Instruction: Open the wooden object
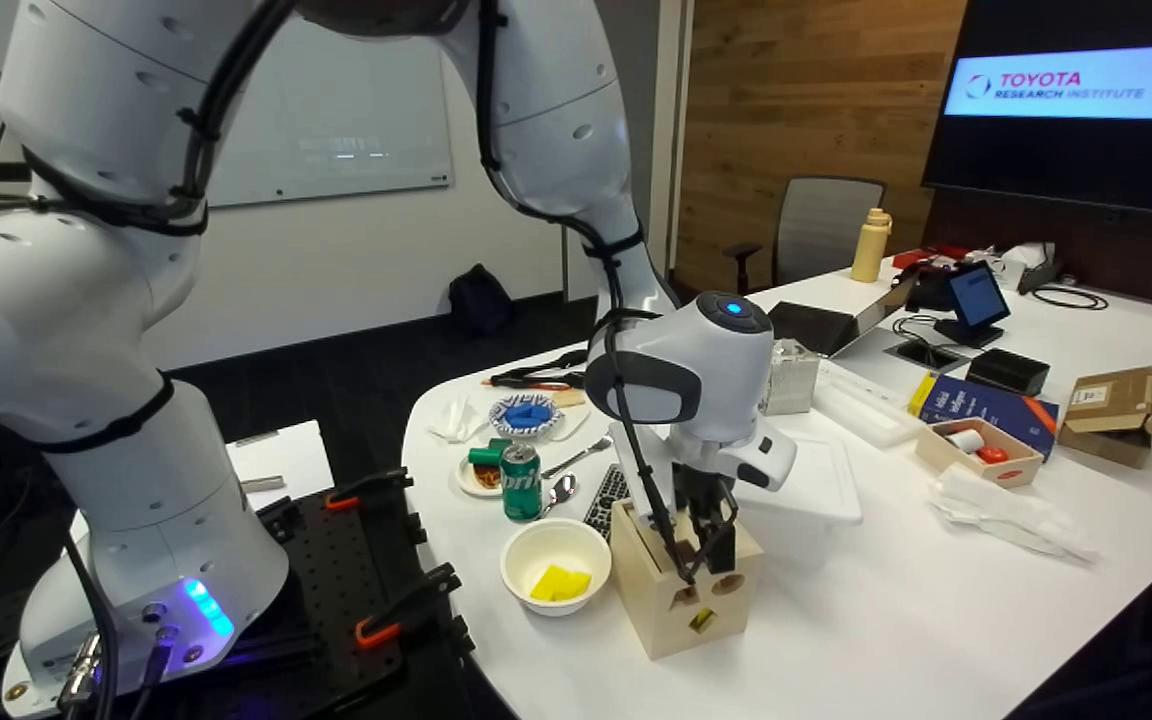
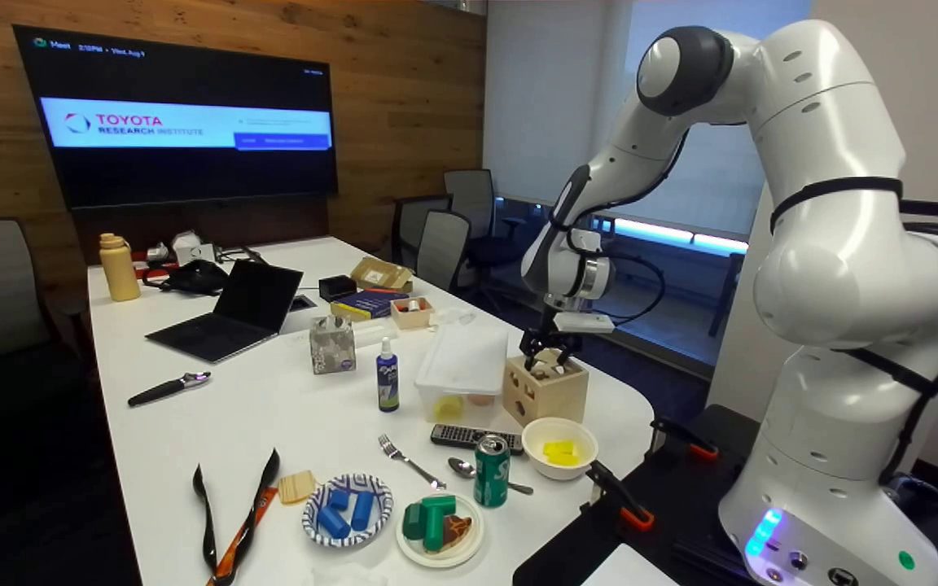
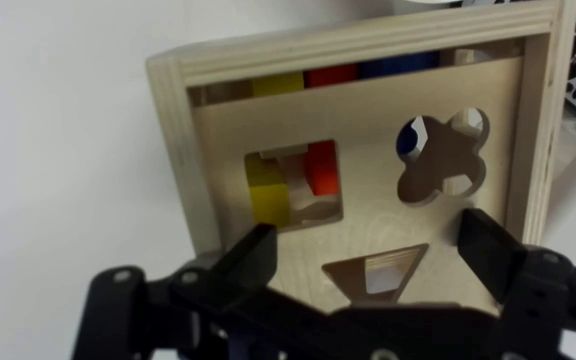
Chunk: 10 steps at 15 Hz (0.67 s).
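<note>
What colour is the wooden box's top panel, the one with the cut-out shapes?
The top panel is pale tan, best seen in the wrist view.

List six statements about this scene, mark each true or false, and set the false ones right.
1. The pincer is open at the wooden box. True.
2. The cut-out panel closes the wooden box completely. False: the cut-out panel stops short along one edge.
3. A red block shows inside the wooden box in the wrist view. True.
4. The yellow pieces are in the white bowl. True.
5. The green can lies on its side. False: the green can stands upright.
6. The blue pieces share the white bowl. False: the blue pieces are in the patterned dish.
</note>
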Available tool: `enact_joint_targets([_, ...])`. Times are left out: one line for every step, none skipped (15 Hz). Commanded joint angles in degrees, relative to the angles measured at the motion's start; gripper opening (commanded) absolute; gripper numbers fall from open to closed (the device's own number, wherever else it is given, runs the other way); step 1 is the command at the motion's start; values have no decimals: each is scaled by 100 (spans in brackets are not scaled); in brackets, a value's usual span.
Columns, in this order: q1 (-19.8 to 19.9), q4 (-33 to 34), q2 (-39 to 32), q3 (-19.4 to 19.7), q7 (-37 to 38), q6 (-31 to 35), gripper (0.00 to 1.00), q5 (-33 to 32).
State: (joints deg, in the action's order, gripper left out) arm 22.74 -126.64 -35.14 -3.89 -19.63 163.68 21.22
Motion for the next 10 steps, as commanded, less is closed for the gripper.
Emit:
enact_joint_targets([25, 141, -164, -61, 262, 239, 100, -156])
enact_joint_targets([26, 160, -178, -64, 265, 259, 100, -157])
enact_joint_targets([28, 181, -197, -70, 270, 280, 100, -159])
enact_joint_targets([34, 200, -212, -80, 271, 299, 100, -157])
enact_joint_targets([37, 227, -229, -88, 275, 320, 100, -156])
enact_joint_targets([39, 248, -242, -98, 282, 346, 100, -157])
enact_joint_targets([37, 270, -257, -105, 310, 378, 100, -162])
enact_joint_targets([30, 294, -276, -104, 358, 407, 100, -183])
enact_joint_targets([29, 315, -295, -108, 374, 433, 100, -203])
enact_joint_targets([21, 342, -319, -107, 398, 444, 100, -228])
